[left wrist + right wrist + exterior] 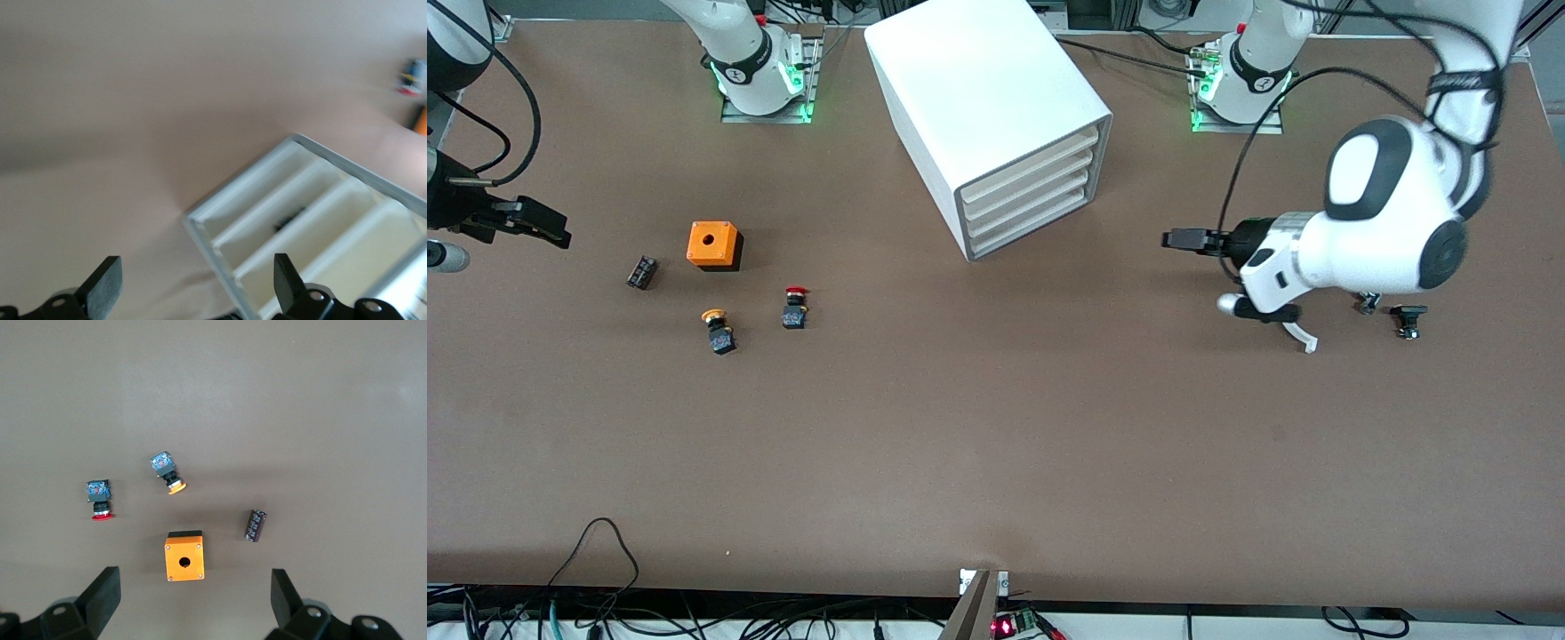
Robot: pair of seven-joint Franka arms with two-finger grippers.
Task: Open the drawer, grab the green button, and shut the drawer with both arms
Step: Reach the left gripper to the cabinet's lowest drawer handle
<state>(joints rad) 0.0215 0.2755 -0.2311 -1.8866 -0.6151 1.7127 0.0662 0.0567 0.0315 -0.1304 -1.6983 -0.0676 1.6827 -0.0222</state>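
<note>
The white cabinet (978,89) stands in the middle of the table between the arms' bases. Its four cream drawer fronts (1032,191) all sit flush, so every drawer is shut. The green button is out of view. My left gripper (1174,238) hangs open over the table beside the cabinet, toward the left arm's end, pointing at the drawer fronts (313,220). Nothing is between its fingers (107,283). My right gripper (551,231) is open and empty over the right arm's end of the table, with the orange box (184,557) below it.
An orange box (714,244), a dark cylinder (641,271), a red-capped button (795,307) and an orange-yellow-capped button (719,331) lie toward the right arm's end. Two small black parts (1408,318) lie under the left arm. Cables run along the table's front edge.
</note>
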